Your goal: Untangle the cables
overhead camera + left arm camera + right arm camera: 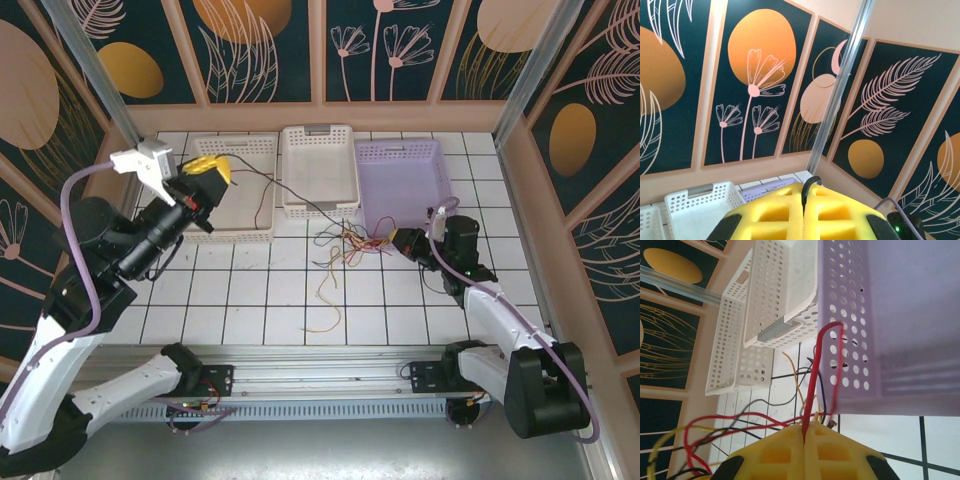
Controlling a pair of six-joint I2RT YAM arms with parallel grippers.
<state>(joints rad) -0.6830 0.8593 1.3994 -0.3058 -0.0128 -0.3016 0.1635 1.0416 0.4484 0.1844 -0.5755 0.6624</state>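
Both clamped. Left gripper (212, 172) pinched a black cable (808, 183), raised over the white basket (245, 236). Right gripper (398, 240) pinched a red cable (812, 385), low beside the purple basket (400, 148). The cables (345, 245) knotted on the table (260, 290) between the 2, nearer right. Black strand's long axis ran diagonally to the left gripper.

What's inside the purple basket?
In the purple basket only bare floor shows, no cables; the right arm covers its near right corner.
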